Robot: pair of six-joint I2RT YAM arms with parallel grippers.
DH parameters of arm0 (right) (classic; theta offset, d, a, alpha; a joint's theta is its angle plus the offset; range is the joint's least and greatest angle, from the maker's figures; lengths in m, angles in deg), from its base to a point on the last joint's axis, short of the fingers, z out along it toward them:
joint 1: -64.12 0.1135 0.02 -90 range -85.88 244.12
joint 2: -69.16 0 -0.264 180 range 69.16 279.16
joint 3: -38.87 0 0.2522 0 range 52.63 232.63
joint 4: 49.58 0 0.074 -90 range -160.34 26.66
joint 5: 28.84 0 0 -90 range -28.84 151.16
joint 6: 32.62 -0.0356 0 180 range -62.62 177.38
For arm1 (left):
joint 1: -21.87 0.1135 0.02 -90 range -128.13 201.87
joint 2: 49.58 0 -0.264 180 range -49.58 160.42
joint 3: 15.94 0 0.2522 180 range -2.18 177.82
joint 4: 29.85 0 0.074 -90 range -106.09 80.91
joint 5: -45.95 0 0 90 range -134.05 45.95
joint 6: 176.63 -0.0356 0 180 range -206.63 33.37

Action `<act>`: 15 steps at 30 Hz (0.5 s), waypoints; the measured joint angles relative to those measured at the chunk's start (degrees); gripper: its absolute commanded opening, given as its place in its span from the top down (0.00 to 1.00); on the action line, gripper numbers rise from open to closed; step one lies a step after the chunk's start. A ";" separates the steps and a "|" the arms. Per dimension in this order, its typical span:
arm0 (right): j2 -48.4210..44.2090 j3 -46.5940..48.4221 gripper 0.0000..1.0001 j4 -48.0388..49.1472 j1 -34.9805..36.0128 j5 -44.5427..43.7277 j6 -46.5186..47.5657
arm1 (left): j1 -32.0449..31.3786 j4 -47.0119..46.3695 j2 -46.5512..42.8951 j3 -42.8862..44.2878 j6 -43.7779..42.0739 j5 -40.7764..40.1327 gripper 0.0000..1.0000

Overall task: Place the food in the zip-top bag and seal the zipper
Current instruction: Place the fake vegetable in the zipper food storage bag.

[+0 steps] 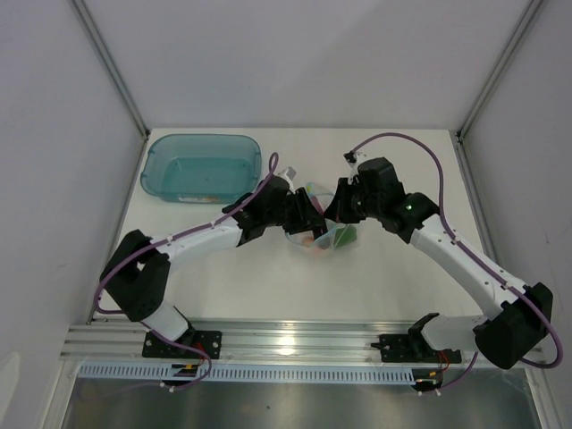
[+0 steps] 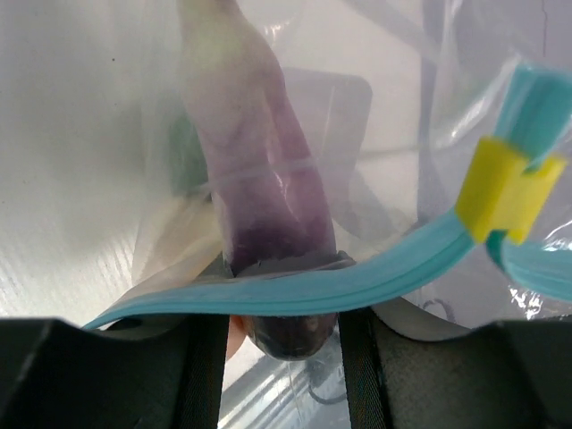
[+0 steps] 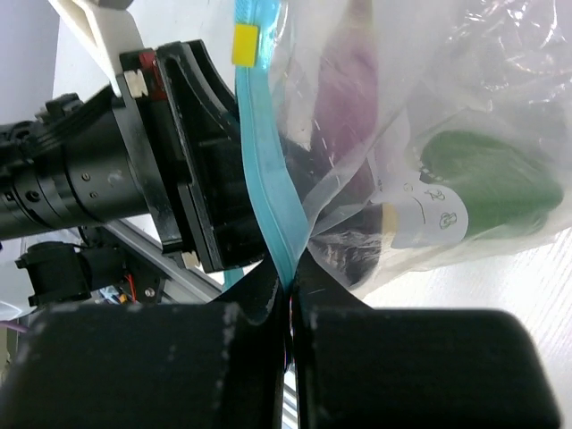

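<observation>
Near the middle of the overhead view the two arms meet over the clear bag [image 1: 327,238], which sits on the white table [image 1: 268,286] just right of centre. A teal tub [image 1: 201,168] stands well apart from it at upper left.

The bag is thin, wrinkled and see-through. Its light-blue zipper [image 3: 268,179] runs down the middle of the right wrist view, with a small yellow slider [image 3: 246,45] clipped on near the top edge. Through the plastic I can make out the purple eggplant [image 3: 344,98] in the upper centre and the green pepper [image 3: 487,179] at right, with a pale label showing by its near end. Both lie inside the bag.

The right gripper [image 3: 290,308] has its fingers pressed together on the zipper at the bottom centre of its view. The left gripper [image 2: 281,344] has its dark fingers a little apart at the bottom of its view. The zipper crosses just above them, and the eggplant's dark tip sits in the gap. They appear to grip the bag around the eggplant.
</observation>
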 measured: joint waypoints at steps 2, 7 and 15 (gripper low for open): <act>0.72 0.90 1.00 0.02 -0.02 0.07 -0.09 | -0.20 -1.25 -0.13 -0.52 -0.61 0.07 0.57; 0.87 1.03 1.00 -0.09 -0.42 0.35 -0.13 | -0.24 -3.08 -3.10 -4.13 -2.84 0.00 0.42; 0.87 1.03 1.00 -0.37 -1.36 0.85 -0.11 | -1.14 -5.20 -11.72 -7.80 -10.16 1.79 0.09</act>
